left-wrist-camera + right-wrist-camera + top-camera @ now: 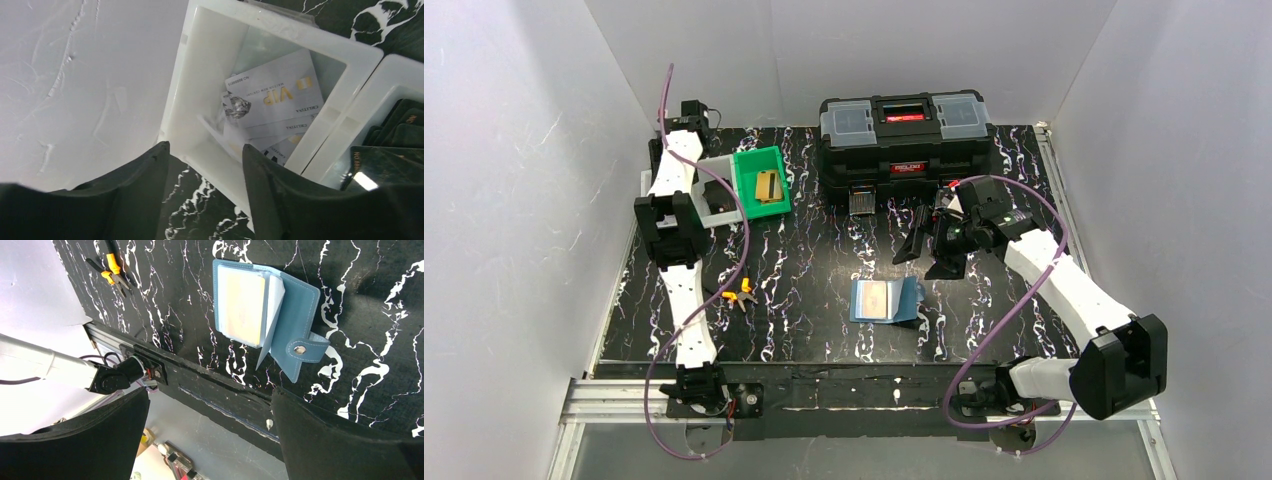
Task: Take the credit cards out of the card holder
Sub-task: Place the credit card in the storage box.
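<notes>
The card holder (886, 300) lies open on the black marbled table, teal-blue with a snap tab. It also shows in the right wrist view (292, 315). An orange-tan card (242, 302) sits in its clear sleeve; I see no dark card in it. My right gripper (929, 250) is open and empty, raised behind the holder and apart from it; in its own view the gripper (210, 400) points at the table's near edge. My left gripper (205, 160) is open and empty at the corner of a white tray (200, 75). Its fingers are hidden under the arm in the top view.
The white tray holds silver VIP cards (280, 95); a second white tray (380, 85) beside it holds dark cards (395, 145). A green bin (749, 160) holds an orange-tan card (769, 185). A black toolbox (904, 140) stands at the back. Orange-handled pliers (739, 293) lie at left.
</notes>
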Tool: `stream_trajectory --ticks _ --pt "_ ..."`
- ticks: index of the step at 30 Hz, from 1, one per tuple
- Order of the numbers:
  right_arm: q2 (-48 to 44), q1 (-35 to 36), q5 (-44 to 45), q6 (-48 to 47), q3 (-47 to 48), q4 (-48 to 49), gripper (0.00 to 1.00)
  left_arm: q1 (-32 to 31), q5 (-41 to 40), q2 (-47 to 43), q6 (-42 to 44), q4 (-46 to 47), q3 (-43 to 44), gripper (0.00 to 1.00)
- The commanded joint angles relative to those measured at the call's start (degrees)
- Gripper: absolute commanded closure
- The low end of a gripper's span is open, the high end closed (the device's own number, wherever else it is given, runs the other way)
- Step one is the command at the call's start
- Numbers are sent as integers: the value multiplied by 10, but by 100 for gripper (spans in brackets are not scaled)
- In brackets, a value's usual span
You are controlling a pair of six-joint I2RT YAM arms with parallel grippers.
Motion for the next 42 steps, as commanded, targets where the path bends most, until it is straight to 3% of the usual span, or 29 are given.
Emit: stream_trajectory --ticks 1,9,19,28,35,42 --pt "5 7 -10 -8 29 5 2 2 23 -26 -14 -17 22 40" --pt "8 13 -10 -9 34 7 2 2 65 -47 -26 -22 14 24" --pt "13 16 9 -11 38 13 2 -3 200 -122 -65 -25 -40 15" --pt "25 24 6 -16 38 31 2 -6 247 -194 -82 -24 -96 12" --pt "29 49 54 -24 44 22 2 -33 378 -304 -123 5 -210 12" --pt "46 119 129 -20 64 9 2 -80 558 -424 -169 61 -391 12"
